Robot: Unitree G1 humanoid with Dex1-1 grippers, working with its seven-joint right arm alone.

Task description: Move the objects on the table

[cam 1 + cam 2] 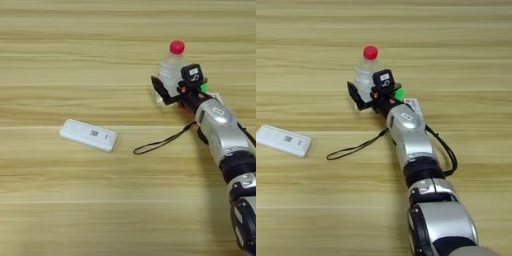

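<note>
Upper right of frame: right gripper (368,95) spread wide, empty, flanking the bottle (171,70) base (apparently lining up a grasp). Strap (162,142) trails left, slack.

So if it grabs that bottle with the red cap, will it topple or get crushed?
The bottle stands upright, tall and narrow, so a nudge near the cap could probably tip it. It looks clear and seemingly empty, so likely light. Thin plastic may dent under a firm squeeze.

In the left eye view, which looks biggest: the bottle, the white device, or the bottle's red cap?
1. White device and clear bottle: close in apparent size, and the fingers hide part of the bottle, so I won't rank them.
2. Red cap: clearly smallest.
</note>
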